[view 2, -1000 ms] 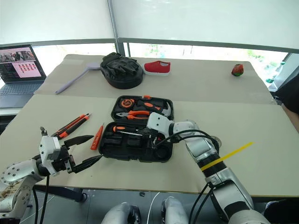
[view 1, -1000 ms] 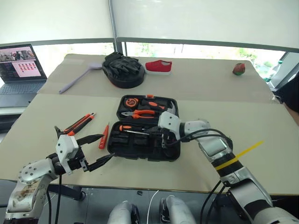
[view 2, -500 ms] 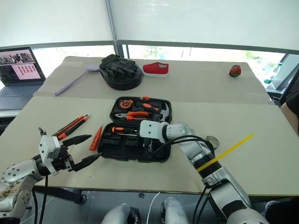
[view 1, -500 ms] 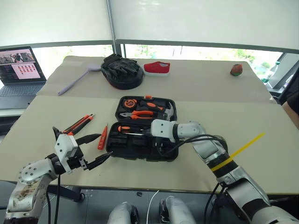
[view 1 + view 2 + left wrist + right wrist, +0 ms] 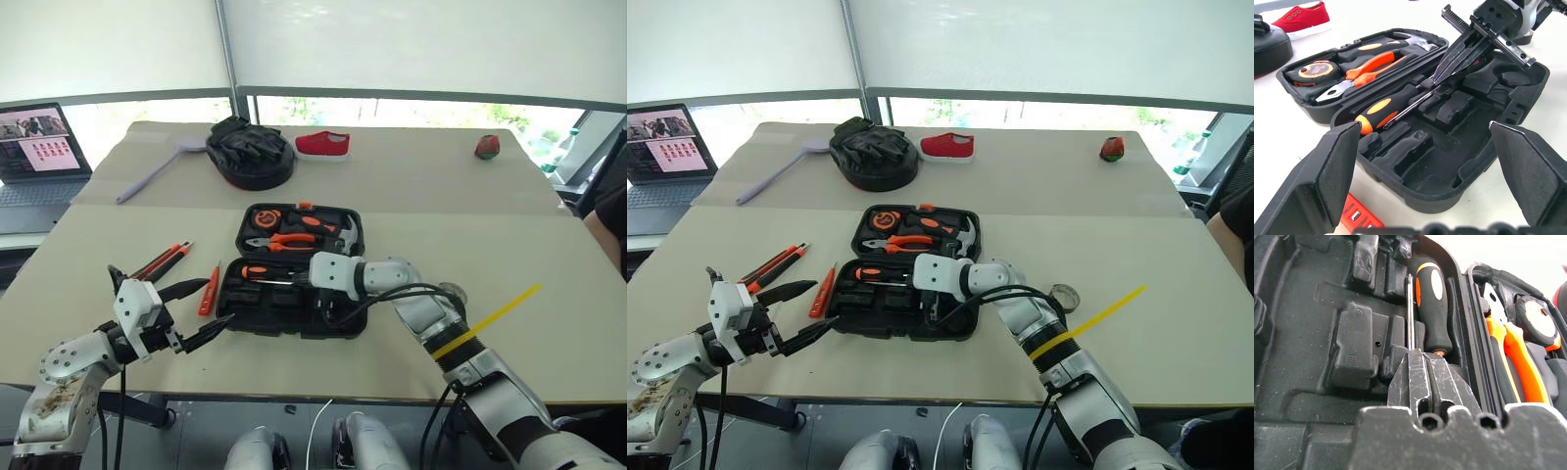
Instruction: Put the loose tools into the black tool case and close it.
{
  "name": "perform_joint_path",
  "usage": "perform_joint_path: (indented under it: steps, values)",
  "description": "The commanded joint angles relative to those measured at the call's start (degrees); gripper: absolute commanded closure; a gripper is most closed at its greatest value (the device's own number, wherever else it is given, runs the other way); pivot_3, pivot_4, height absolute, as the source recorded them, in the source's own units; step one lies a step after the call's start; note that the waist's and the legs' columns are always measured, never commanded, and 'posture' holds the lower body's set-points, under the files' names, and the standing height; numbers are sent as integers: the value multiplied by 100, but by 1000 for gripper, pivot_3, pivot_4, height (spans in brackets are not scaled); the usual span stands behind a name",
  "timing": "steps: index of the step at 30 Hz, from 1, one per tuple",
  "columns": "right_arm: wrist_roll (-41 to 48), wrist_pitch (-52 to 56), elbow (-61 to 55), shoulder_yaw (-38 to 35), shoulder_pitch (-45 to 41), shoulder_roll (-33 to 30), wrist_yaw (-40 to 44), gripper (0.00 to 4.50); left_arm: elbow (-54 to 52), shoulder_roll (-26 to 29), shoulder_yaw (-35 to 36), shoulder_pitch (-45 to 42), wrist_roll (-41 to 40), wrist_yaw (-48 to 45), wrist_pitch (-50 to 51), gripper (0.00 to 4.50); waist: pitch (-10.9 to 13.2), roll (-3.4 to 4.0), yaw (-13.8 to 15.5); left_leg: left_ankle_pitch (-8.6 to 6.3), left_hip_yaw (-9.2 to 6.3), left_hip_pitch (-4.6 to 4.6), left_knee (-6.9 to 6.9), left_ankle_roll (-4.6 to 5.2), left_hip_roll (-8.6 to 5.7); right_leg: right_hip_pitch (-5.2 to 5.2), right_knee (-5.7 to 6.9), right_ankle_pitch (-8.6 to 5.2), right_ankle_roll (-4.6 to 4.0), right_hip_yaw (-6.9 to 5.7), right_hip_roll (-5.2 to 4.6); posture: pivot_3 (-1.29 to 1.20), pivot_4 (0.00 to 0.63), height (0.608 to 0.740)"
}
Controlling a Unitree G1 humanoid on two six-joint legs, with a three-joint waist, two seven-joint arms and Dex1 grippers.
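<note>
right gripper (image 5: 1449, 61) — shut and empty, over screwdriver (image 5: 1386, 107) shaft, inside black tool case (image 5: 294, 308) | left gripper (image 5: 201, 311) — spread wide, empty

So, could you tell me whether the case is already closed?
No, the case lies open flat, with pliers in its far half and a screwdriver in its near half.

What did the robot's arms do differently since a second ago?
The right gripper, shut and empty inside the black tool case, moved left and tilted to point left. The left gripper stayed open beside the case, and the loose tools on the table stayed put.
</note>
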Motion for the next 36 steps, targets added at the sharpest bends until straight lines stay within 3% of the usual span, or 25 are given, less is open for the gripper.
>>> perform_joint_path:
  steps: [1,12,18,24,26,33,36]
  values:
    - [-223,118,653,291,432,-187,215,4478,-85,1,127,7,-70,29,28,0,-3,4,24,0,-2,2,0,1,-1,-3,-1,-2,-3,0,0,0,150,740]
    - [-255,-62,980,280,568,28,-94,4478,-50,10,77,-78,-64,42,63,0,-18,-3,18,-6,-5,8,-6,9,0,4,-11,-20,-31,0,-2,0,150,740]
    - [716,-47,-44,-487,372,47,252,4478,-148,4,124,-50,-111,54,143,0,-13,-6,37,-1,-5,7,-40,1,-4,1,-24,-11,-16,-1,-2,0,150,740]
    - [1336,53,-603,-925,239,-139,572,4478,-194,-28,141,-39,-137,74,175,0,8,10,48,30,-3,-95,-44,-40,-13,-84,-24,-11,-30,-7,-2,0,150,740]
    - [1488,48,-707,-1008,250,-232,694,4478,-204,-42,151,-47,-147,76,178,0,13,8,44,59,-1,-130,-43,8,-18,-112,-21,12,-68,-11,-1,0,150,740]
    - [1698,290,-1018,-1079,472,-514,887,4478,-249,-54,177,-22,-176,77,195,0,31,2,45,52,1,-135,-42,22,-19,-107,-39,1,-47,-15,-2,0,150,740]
    - [2309,500,-1527,-1480,797,-551,926,4478,-313,-24,352,96,-280,106,251,0,43,-1,59,51,0,-133,-42,20,-18,-107,-33,-13,-24,-15,-2,0,150,740]
